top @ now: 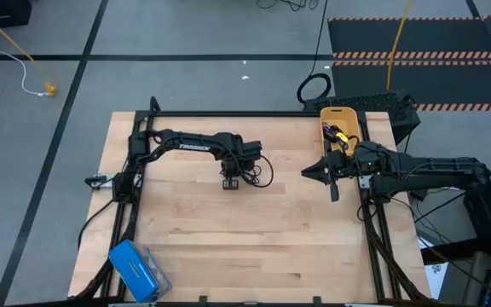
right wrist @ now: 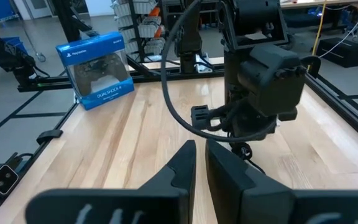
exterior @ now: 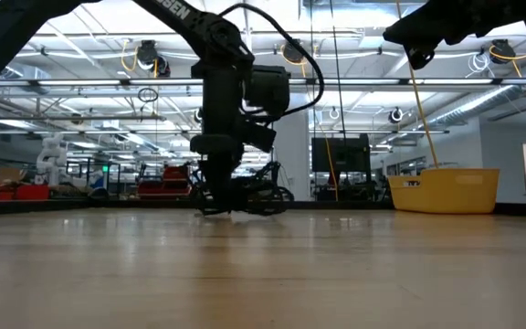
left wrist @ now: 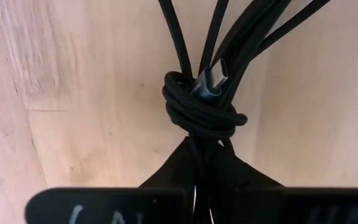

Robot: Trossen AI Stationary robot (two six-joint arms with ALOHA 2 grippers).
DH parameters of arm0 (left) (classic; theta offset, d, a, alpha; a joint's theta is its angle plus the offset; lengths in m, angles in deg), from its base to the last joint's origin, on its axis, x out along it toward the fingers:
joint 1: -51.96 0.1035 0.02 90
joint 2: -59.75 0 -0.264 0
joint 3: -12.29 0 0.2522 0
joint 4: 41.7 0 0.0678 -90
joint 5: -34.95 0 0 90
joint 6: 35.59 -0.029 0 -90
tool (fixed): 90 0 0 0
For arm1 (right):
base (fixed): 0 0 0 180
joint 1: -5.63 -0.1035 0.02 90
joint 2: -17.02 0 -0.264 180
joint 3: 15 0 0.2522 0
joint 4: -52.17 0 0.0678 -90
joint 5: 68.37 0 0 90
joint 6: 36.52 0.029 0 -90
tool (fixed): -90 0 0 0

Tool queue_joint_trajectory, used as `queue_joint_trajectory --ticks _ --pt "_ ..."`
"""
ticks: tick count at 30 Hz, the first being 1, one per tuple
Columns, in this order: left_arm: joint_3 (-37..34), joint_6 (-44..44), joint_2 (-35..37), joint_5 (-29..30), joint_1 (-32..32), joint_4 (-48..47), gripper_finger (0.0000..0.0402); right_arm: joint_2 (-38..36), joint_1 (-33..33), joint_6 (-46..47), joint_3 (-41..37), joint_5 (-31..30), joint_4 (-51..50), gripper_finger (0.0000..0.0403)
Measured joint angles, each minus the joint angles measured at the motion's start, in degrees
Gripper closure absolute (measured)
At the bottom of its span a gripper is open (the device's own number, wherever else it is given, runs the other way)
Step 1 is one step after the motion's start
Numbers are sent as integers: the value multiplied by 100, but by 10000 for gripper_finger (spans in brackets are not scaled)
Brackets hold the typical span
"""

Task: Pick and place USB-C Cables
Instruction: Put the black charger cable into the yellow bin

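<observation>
— Far left, near edge of the table (top: 254, 247)?
— A blue box (top: 136, 269) lying at that corner, a game controller pictured on its face. Well apart from both arms.

— Left arm?
— Reaches in from the left rail toward mid-table. Left claw (top: 231, 182) points straight down, tips at the wood. From table height it stands upright over a dark tangle.

— Is it gripping?
— Yes. In its wrist view the two fingers (left wrist: 229, 177) are drawn together on a black USB-C cable (left wrist: 199, 112), a small coil bound tight at the middle, a silver plug poking out of the knot. Loose strands fan away over the bare boards. The coil is held in the claw.

— Then the right arm?
— Comes from the right rail, raised, well apart from the left one. Right claw (top: 332, 183) is off the surface; fingers (right wrist: 182, 165) nearly together, a thin slit between, nothing in them.

— Further right, far corner?
— Yellow bin (top: 341, 128) just beside the right arm. Inside, a purple cable (top: 341, 135) and some dark cable by it; cannot tell more.
</observation>
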Motion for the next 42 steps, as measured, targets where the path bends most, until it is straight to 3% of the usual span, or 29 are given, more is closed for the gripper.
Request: queue_joint_trajectory --ticks 6,8,11,16,30,34,42 --pt "4 4 588 -33 -35 -252 373 13 -1 -1 0 -11 -33 376" --pt "4 -73 875 -292 -35 -287 372 19 1 -2 0 -15 -28 376" --pt "4 -170 1422 -710 -46 -270 372 39 -1 -2 0 -14 -30 376" --pt "4 -170 2407 -736 -108 -377 371 88 0 40 0 -13 -59 376" --pt "9 182 4806 -332 -257 -1015 371 346 -1 210 0 -10 -45 376" --pt "11 410 5295 69 -395 -1220 371 422 -1 211 0 -10 38 376" --pt "-85 741 6133 294 -911 -1079 371 459 -1 210 -2 -10 93 376"
